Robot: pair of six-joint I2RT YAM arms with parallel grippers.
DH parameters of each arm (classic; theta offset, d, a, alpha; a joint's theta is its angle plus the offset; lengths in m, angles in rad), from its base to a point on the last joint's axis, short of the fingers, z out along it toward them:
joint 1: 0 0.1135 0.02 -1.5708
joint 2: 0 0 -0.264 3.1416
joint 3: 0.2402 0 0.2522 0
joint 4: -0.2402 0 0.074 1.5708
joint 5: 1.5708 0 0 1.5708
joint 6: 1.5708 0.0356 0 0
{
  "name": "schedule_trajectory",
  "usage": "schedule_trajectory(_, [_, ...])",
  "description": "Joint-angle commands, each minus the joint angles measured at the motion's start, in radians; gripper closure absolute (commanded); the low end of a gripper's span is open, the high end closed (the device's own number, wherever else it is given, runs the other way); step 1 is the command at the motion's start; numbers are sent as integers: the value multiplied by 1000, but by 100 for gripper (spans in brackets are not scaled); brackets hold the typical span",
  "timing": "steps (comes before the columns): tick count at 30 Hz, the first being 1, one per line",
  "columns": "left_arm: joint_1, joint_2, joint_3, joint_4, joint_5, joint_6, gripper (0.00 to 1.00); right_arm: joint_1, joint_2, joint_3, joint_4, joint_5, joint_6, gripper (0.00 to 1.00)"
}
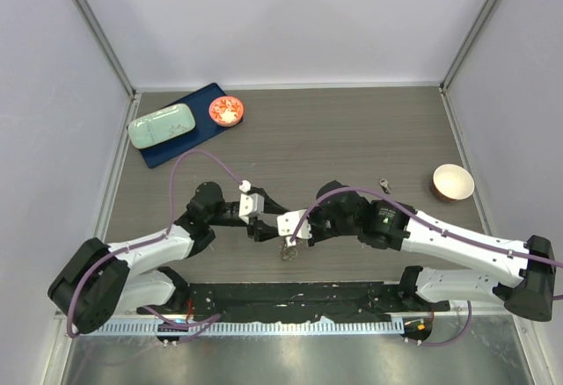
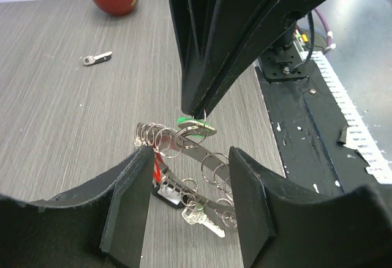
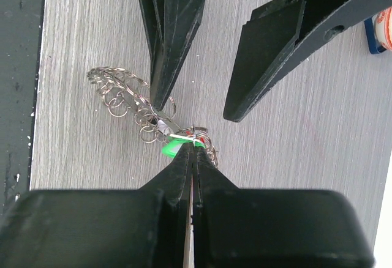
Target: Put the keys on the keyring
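Observation:
The keyring [image 2: 211, 158], a grey metal band fringed with small silvery rings and keys, hangs in the air near the table's front edge [image 1: 288, 250]. My left gripper [image 2: 190, 155] is open and straddles it, one finger [image 2: 128, 207] against the band by a red tag [image 2: 157, 169]. My right gripper [image 3: 193, 148] is shut, its tips pinching the small ring of the green-tagged key [image 3: 171, 150] just over the keyring [image 3: 122, 90]. The left wrist view shows that green tag [image 2: 196, 126] hanging under the right gripper [image 2: 195, 112]. The two grippers meet at the table's centre front [image 1: 274, 224].
A small loose metal key [image 1: 385, 185] lies to the right, near a red-and-cream bowl [image 1: 452, 183]. A blue tray [image 1: 163, 152] at the back left holds a pale green case [image 1: 162, 125] and a red dish [image 1: 226, 110]. The black base rail [image 1: 290, 297] runs along the front.

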Motion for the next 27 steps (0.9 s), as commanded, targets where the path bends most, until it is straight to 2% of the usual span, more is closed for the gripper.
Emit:
schedule_trajectory(1, [19,25,82,-84,125,86,44,8,-20,59,11,-25,-18,99])
schedule_trajectory(11, [22,89,174,-180,211,138,46,25,-23,68,-3,-20,-24,99])
schedule_trajectory(17, [22,112,208,-276,259,173,50,33,-25,74,-5,-15,-27,99])
schedule_trajectory(25, [22,121,229,-339,268,207,61,39,-23,72,-5,-6,-27,99])
schedule_trajectory(27, [22,123,231,-338,270,206,68,41,-20,72,-5,-6,-27,99])
